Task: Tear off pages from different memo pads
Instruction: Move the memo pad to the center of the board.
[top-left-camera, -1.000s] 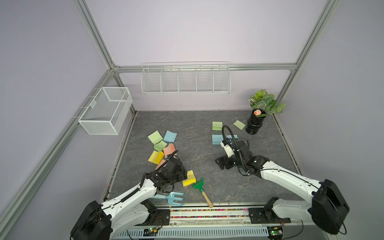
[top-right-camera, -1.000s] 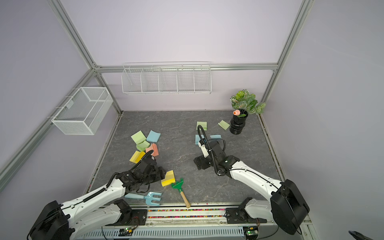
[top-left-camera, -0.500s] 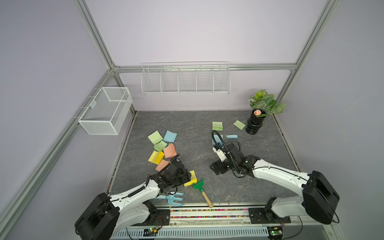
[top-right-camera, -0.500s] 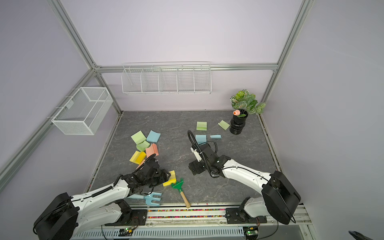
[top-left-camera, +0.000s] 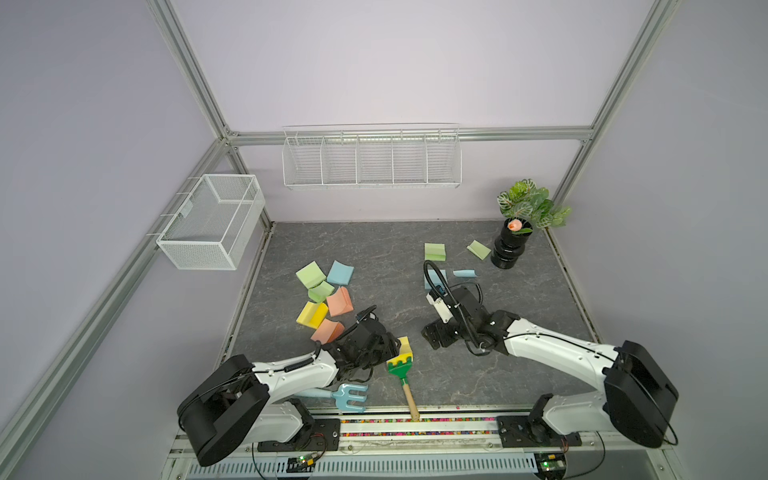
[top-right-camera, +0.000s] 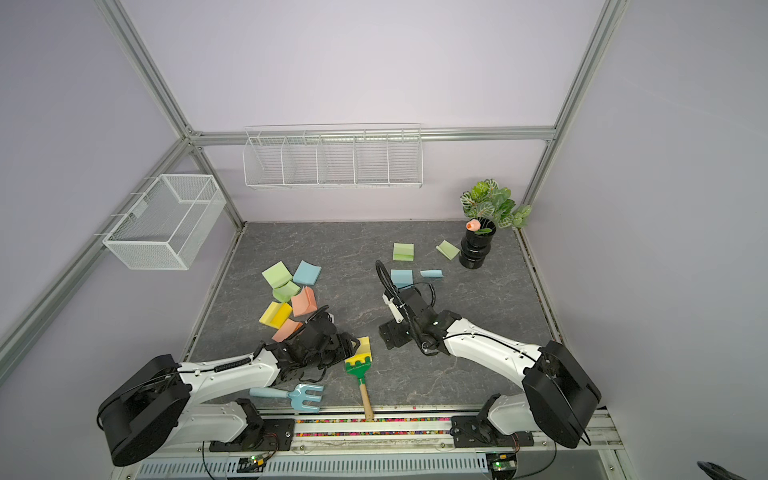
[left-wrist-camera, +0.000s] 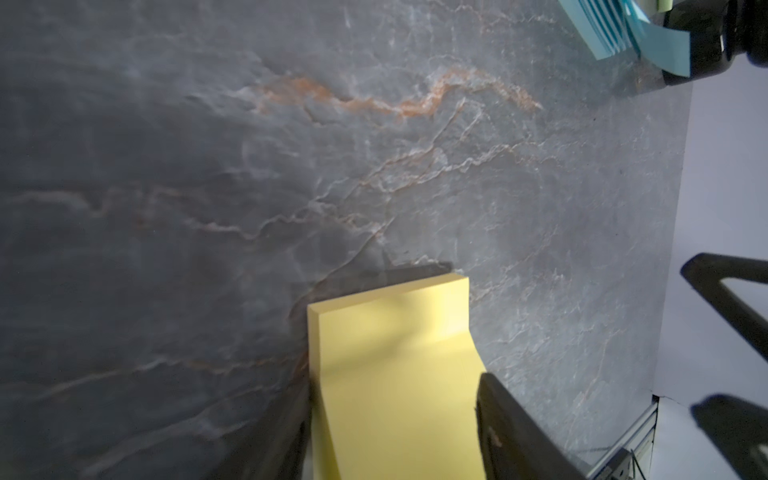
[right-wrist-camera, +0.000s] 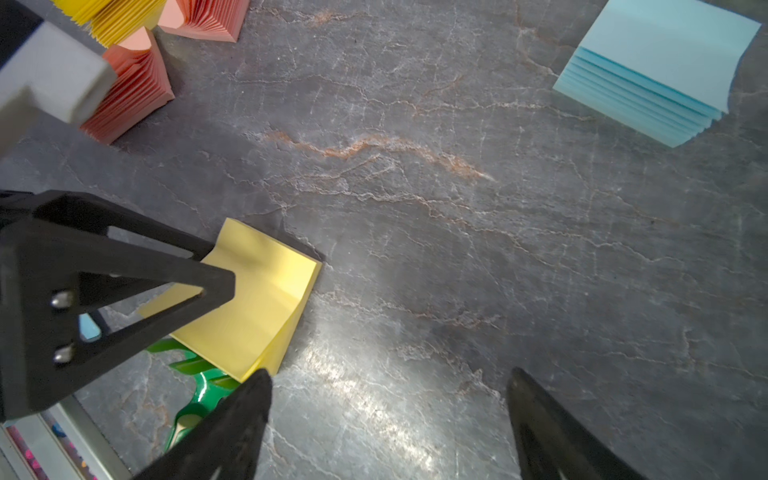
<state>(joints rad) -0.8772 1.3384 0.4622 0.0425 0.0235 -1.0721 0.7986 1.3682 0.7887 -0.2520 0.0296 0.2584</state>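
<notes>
Front edge: the yellow memo pad (top-left-camera: 404, 344) sits close to the front rail (top-left-camera: 415, 422), and the green rake (top-left-camera: 400, 365) is jammed right against its near side. It is tight down there.
Left flank: a heap of memo pads (top-left-camera: 328, 299) crowds the far side of the left arm.
Open room: there is plenty of bare stone tabletop (top-left-camera: 386, 266) through the middle, up to the blue memo pad (top-left-camera: 434, 279).
Left gripper (left-wrist-camera: 395, 399): it is down low, partly closed, with a finger against each side of the bent yellow memo pad. It has no grip on it yet.
Right gripper (right-wrist-camera: 388, 374): its jaws are spread wide over bare stone, holding nothing. The yellow memo pad lies off to one side, its corner at one fingertip.
Pages: a curled blue page (top-left-camera: 464, 273) and a green page (top-left-camera: 478, 250) lie back by the plant pot (top-left-camera: 509, 253), well apart from both grippers.
</notes>
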